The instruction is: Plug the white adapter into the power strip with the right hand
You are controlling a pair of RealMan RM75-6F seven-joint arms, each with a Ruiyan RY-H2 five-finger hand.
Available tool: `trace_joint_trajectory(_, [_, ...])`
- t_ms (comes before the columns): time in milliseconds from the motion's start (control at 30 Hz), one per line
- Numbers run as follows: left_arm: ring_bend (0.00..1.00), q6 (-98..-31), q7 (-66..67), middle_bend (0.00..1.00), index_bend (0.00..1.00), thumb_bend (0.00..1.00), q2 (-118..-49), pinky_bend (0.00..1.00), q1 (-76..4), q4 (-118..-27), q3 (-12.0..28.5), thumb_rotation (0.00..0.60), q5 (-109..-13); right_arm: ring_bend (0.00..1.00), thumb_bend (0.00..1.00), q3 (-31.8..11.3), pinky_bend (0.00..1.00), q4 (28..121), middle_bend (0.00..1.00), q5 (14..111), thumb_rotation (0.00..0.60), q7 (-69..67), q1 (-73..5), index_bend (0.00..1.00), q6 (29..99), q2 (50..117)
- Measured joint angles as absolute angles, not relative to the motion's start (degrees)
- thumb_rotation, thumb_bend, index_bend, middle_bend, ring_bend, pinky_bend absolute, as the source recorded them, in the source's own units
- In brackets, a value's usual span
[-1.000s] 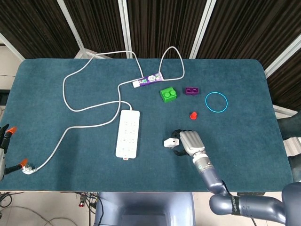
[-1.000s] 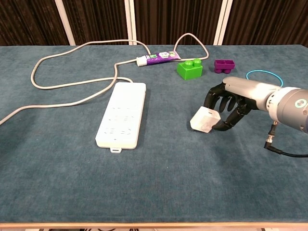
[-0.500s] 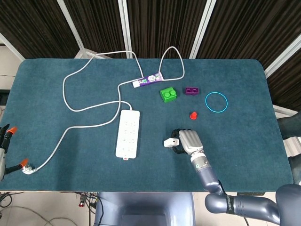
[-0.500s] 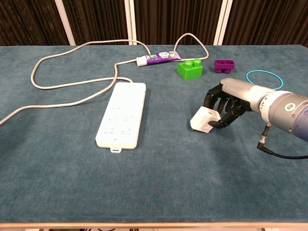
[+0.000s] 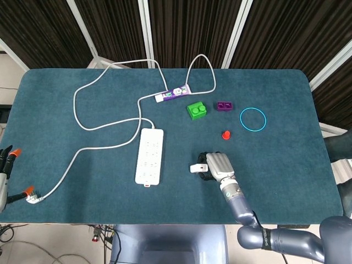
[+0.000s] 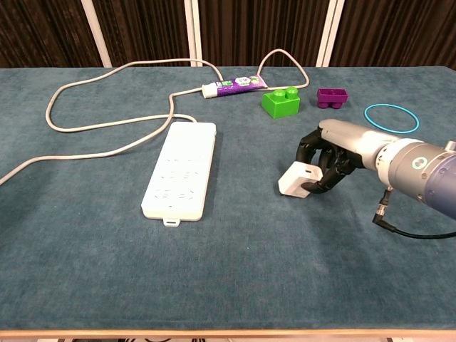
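The white adapter [image 6: 296, 179] is gripped in the curled fingers of my right hand [image 6: 331, 160], low over the blue cloth, right of the power strip. In the head view the adapter [image 5: 197, 168] sticks out to the left of the right hand [image 5: 216, 165]. The white power strip [image 6: 179, 176] lies flat, lengthwise away from me, a clear gap to the adapter's left; it shows again as the power strip [image 5: 149, 156]. My left hand [image 5: 4, 168] sits at the far left table edge, mostly cut off, its orange-tipped fingers apart and holding nothing.
The strip's white cable [image 5: 88, 124] loops across the left and back of the table to a plug [image 5: 33, 197]. Behind the right hand lie a green brick [image 6: 281, 101], purple brick [image 6: 332, 97], blue ring [image 6: 390, 117], toothpaste tube [image 6: 231, 87] and red cap [image 5: 225, 135].
My right hand has carried the adapter a little to the left, toward the power strip, and slightly nearer the front edge. The left hand and the strip have stayed put.
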State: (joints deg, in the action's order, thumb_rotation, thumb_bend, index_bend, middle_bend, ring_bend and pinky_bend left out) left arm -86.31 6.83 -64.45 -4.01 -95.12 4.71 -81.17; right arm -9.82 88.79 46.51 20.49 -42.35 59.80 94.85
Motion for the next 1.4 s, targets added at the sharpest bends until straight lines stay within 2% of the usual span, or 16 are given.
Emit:
trace_joint_trajectory(200, [0.0,-85.88,7.18,0.0,0.13,0.1,-64.46,0.0,-4.12,-95.28,4.73,0.6,-80.66,0.47,0.43,-10.2,0.34,87.79,0.44,46.48,0.6,20.64,-42.27,0.52,59.32,95.69])
trace_joint_trajectory(500, [0.0,-85.63,7.38,0.0,0.13,0.1,-64.34,0.0,-4.13,-95.63,4.64,0.6,-80.41,0.57,0.48,-11.06,0.47,86.07,0.55,49.31,0.6,19.36,-41.77,0.68,60.6,97.47])
trace_joint_trajectory(800, [0.0,-85.15,7.16,0.0,0.13,0.1,-64.13,0.0,-4.25,-95.91,4.45,0.6,-80.35,0.6,0.5,-12.13,0.49,86.28,0.58,51.91,0.6,18.81,-41.44,0.75,61.57,97.88])
trace_joint_trajectory(1000, [0.0,-85.64,6.88,0.0,0.13,0.1,-64.03,0.0,-4.09,-95.89,4.64,0.6,-80.27,0.61,0.5,-12.48,0.49,87.55,0.58,51.14,0.6,22.77,-43.24,0.78,58.84,95.68])
trace_joint_trajectory(1167, [0.0,-85.73,6.88,0.0,0.13,0.1,-64.12,0.0,-4.08,-95.77,4.82,0.6,-80.01,0.61,0.51,-13.28,0.49,88.42,0.59,46.61,0.6,28.35,-47.01,0.79,53.86,93.24])
trace_joint_trajectory(1400, [0.0,-85.54,7.29,0.0,0.13,0.1,-64.45,0.0,-4.28,-95.41,5.28,0.6,-79.15,0.62,0.52,-14.41,0.49,88.93,0.6,32.41,0.6,38.4,-54.86,0.81,49.96,91.14])
